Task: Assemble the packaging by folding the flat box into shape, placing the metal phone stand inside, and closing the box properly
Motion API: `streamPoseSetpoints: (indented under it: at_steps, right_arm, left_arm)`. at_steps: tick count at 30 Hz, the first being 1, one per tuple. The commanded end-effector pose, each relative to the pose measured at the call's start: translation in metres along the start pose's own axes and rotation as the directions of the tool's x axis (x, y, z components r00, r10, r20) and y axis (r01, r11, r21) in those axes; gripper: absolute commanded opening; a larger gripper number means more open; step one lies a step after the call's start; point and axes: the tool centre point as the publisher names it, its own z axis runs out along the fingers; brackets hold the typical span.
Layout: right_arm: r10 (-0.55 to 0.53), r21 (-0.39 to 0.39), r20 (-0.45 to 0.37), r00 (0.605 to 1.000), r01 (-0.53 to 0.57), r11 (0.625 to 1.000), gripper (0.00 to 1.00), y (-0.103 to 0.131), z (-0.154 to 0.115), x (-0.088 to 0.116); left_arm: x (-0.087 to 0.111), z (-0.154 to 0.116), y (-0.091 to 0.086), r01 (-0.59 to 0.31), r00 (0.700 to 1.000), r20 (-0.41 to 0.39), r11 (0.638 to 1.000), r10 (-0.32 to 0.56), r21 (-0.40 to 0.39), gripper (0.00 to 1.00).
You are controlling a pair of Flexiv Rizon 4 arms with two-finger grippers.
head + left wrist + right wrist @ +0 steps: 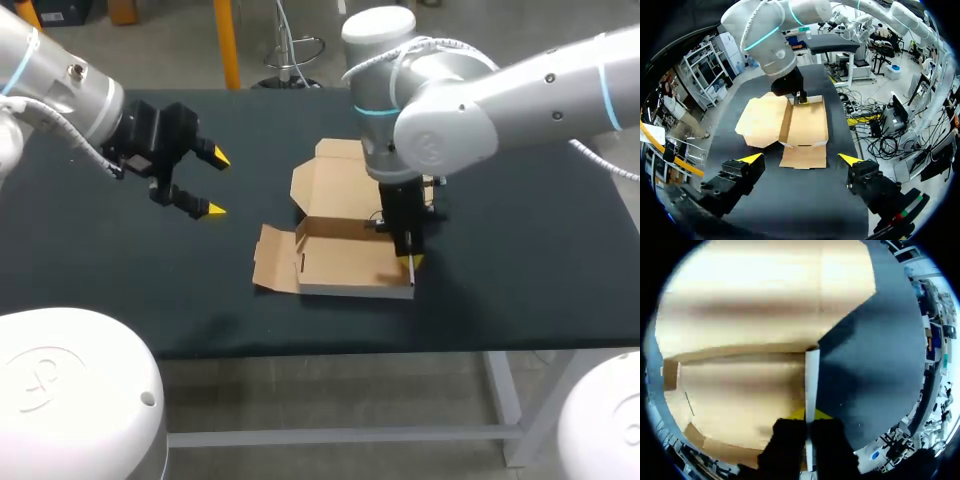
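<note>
Left gripper (215, 184): jaws spread wide, in the air, well apart from half-folded brown cardboard box (345, 262) on black table (100, 260). Right gripper (807, 415): jaws pinching the box's thin upright side wall (811, 375).

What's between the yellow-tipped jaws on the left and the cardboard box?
Nothing: only bare black tabletop separates the left jaws from the cardboard box, shown in head and left wrist views.

The flat brown cardboard box (345, 255) looks matt and papery, and its raised wall shows a smoother white face. The black table top (120, 290) is dull, like cloth or felt. The right arm (520, 95) has a smooth silver-grey shell with a soft sheen. The left gripper (217, 184) is matt black with plain yellow tips.
</note>
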Motion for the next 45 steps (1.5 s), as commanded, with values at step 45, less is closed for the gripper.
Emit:
streamPoseSetpoints:
  at_steps: [45]
  right_arm:
    - [-0.119, 0.011, -0.189, 0.975, 0.124, 0.992, 0.00, 0.002, 0.000, 0.001]
  left_arm:
    - [0.000, -0.001, 0.000, 0.000, 1.000, -0.003, 1.000, 0.000, -0.004, 1.00]
